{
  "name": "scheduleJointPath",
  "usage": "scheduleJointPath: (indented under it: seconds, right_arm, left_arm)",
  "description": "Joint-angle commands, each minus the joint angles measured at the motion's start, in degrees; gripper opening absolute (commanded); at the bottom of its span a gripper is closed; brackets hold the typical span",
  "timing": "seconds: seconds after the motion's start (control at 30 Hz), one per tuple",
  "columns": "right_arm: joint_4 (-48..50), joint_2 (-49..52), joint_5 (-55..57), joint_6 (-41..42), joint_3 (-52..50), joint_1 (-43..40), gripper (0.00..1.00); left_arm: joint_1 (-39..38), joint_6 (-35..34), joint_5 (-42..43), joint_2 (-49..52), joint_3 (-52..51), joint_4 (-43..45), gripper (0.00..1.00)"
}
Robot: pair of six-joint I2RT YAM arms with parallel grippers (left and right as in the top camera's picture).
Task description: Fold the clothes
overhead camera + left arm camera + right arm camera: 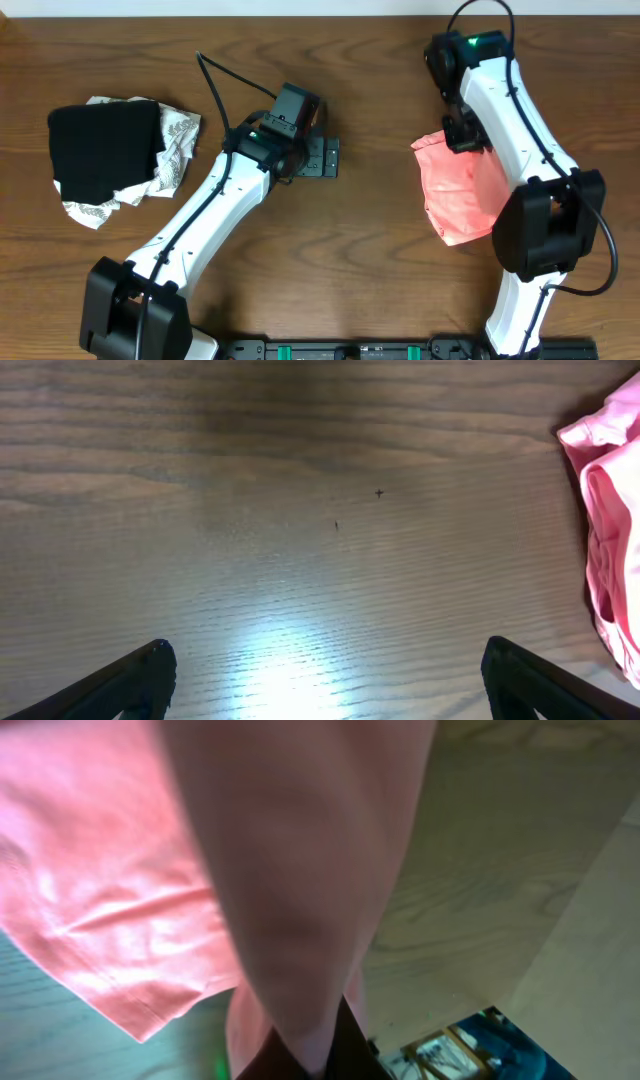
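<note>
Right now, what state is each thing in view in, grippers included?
pink T-shirt: held up by the right gripper, far edge pinched.
right gripper: shut on the pink T-shirt's fabric.
left gripper: open, empty, over bare wood.
black garment: folded, lying on the white patterned cloth.
white patterned cloth: crumpled, partly under the black garment.

A dark brown wooden table with long, clear grain fills the overhead view, and a thin pale strip shows beyond the tabletop's far edge. In the left wrist view, a bright patch of reflected light lies on the wood. In the right wrist view, a plain pale surface runs past the tabletop's edge.
</note>
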Motion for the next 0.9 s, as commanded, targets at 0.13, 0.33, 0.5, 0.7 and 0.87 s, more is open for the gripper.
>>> scheduleJointPath:
  seconds: [0.13,0.33,0.5,0.7,0.87]
  right_arm:
    - [2.38,-0.37,-0.04,0.46,-6.25,2.27,0.01]
    - [4.85,-0.37,-3.43,-0.94,-8.50,4.83,0.02]
    - [6.27,-0.37,-7.87,-1.07,-8.50,6.71,0.11]
    - [6.82,-0.37,-8.02,-1.07,-8.50,7.63,0.62]
    - [6.86,-0.39,-8.50,-1.99,-8.41,6.88,0.66]
  left_arm:
    - [0.37,0.31,-2.38,-1.27,0.28,0.02,0.98]
    - [0.37,0.28,-2.38,-1.27,0.28,0.02,0.98]
    - [0.35,0.28,-2.38,-1.27,0.28,0.00,0.98]
    - [0.37,0.28,-2.38,-1.27,0.28,0.00,0.98]
    - [0.35,0.26,-2.34,-1.27,0.28,0.00,0.98]
